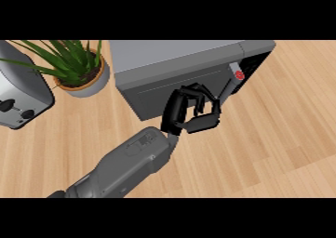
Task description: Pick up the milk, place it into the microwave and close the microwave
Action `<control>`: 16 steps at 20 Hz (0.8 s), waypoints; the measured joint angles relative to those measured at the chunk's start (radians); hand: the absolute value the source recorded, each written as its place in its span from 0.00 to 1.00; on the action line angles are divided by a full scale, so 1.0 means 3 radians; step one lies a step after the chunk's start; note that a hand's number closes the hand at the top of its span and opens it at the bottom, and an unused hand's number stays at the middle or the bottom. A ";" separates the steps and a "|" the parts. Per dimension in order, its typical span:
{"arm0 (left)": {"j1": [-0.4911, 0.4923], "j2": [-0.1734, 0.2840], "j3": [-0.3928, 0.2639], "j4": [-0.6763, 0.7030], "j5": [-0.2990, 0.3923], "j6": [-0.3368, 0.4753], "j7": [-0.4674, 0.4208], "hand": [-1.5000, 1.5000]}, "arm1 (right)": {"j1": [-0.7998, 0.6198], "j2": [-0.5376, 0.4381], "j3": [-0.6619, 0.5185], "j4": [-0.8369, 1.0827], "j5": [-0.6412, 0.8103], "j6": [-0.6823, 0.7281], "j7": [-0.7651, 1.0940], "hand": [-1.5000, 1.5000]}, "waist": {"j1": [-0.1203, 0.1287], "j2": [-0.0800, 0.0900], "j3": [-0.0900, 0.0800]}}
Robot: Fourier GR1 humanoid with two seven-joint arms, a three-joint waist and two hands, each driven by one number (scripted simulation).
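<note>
One hand with fingers curled, holding nothing, against the microwave door, toaster and potted plant left.

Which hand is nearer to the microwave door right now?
Only one hand shows, at the microwave door, fingers curled against its front. Which hand it is cannot be told for sure; its forearm enters from lower left. The other hand is out of view.

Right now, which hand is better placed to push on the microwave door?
Left, it seems: the left hand sits at the door of the microwave, its forearm entering from lower left. The right hand is out of view.
</note>
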 measured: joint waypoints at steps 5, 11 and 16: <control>-0.0012 0.0000 -0.0024 0.0028 0.0085 0.0000 -0.0101 1.00 | -0.0083 -0.0100 -0.0072 0.0066 -0.0022 0.0004 0.0022 0.00 | -0.0010 0.0001 0.0003; -0.0032 0.0000 -0.0061 0.0059 0.0173 -0.0001 -0.0213 1.00 | -0.0177 -0.0232 -0.0152 0.0157 -0.0039 0.0029 0.0040 0.00 | -0.0014 0.0006 0.0006; -0.0053 0.0000 -0.0094 0.0078 0.0242 0.0007 -0.0285 1.00 | -0.0237 -0.0369 -0.0223 0.0240 0.0023 0.0063 0.0029 0.00 | -0.0013 0.0012 0.0013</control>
